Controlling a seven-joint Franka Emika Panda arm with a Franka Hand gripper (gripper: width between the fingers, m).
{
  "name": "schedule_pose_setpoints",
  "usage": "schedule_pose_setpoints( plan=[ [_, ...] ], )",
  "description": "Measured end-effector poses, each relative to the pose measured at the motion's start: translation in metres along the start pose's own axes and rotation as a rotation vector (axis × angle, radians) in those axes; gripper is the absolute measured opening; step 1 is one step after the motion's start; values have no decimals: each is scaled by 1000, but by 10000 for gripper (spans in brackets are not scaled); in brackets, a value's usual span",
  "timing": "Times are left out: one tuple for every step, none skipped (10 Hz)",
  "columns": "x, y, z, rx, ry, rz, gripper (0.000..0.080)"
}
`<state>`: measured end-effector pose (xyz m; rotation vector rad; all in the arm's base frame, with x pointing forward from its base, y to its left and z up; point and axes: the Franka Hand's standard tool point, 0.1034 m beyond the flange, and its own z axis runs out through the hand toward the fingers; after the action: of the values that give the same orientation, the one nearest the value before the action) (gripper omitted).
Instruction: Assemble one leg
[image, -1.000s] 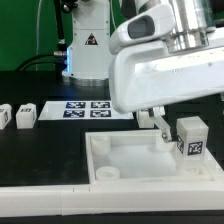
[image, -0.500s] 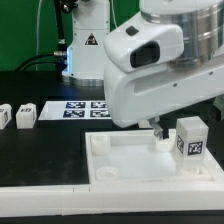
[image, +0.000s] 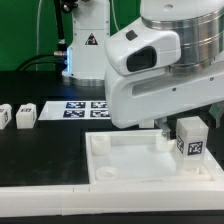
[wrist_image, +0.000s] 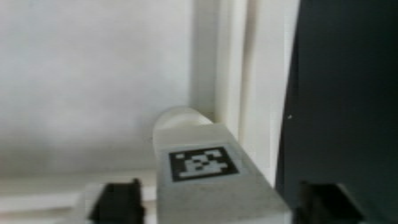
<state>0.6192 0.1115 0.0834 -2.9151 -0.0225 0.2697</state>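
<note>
Black table surface (image: 40, 145) runs across the exterior view, with a green backdrop (image: 22, 30) behind it and dark cables (image: 38, 60) trailing near the robot base (image: 88, 45), which bears a warning triangle.

The arm's white wrist housing (image: 160, 70) fills the exterior view's upper right and screens off the table behind it.

A white tray-like panel (image: 125, 150) lies flat in the foreground, with a round corner socket (image: 105, 172) visible at its near edge.

The marker board (image: 88, 108) lies flat beyond the panel, apart from it.

The leg (image: 190, 135) stands upright at the panel's near corner on the exterior view's right, with one tag facing the camera. Whether it is seated in a socket cannot be told.

The gripper (wrist_image: 222, 203) straddles this leg. Its jaws stand apart, and the wrist view shows a gap on each side between the dark fingertips (wrist_image: 119, 200) and the block, so nothing is held.

Two spare blocks, one (image: 25, 115) and another (image: 4, 117), sit on the table at the exterior view's left, well apart from the panel.
</note>
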Motion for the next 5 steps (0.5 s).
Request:
schedule_pose_setpoints(
  plan=[
    [0,2,0,-1,0,61,305],
    [0,2,0,-1,0,176,305],
    [0,1,1,-2,3,289,302],
    [1,1,2,0,25,400,300],
    [0,1,2,6,42,492,300]
  ],
)
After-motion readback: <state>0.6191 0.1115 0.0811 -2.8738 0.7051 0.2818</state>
